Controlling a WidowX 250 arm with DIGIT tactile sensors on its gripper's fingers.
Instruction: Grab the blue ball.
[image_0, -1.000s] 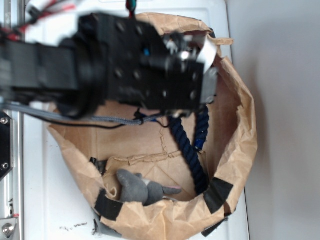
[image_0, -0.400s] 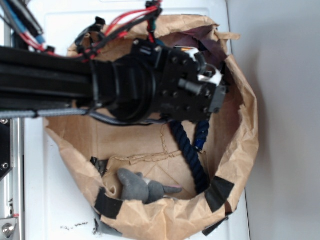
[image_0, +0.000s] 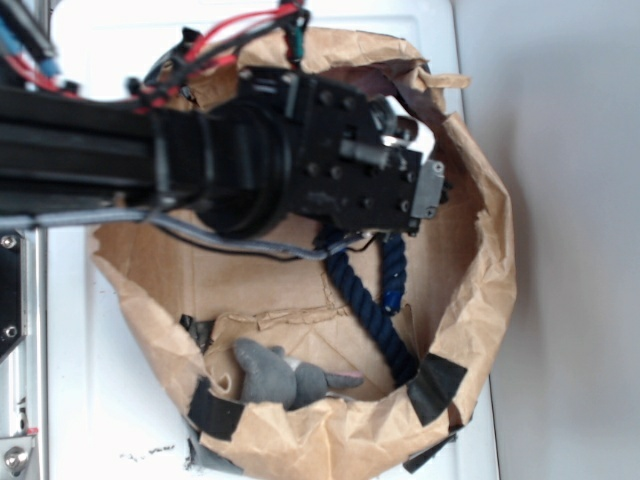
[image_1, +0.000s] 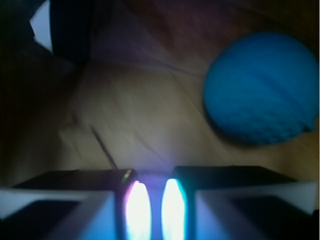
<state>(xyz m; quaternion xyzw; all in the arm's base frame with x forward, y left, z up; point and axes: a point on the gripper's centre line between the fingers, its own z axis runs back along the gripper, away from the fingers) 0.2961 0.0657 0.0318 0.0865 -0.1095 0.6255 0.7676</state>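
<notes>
Blue ball (image_1: 260, 87) seen only by the wrist camera, on the paper bag (image_0: 480, 300) floor ahead and right of the gripper (image_1: 155, 202), untouched, jaws nearly together (a thin gap), empty, exterior camera's ball hidden under the arm, rope (image_0: 375, 300) visible instead.

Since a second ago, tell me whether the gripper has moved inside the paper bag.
Yes. In the exterior view the gripper has shifted slightly right and down relative to the paper bag, which stays put, as does the grey mouse toy.
</notes>
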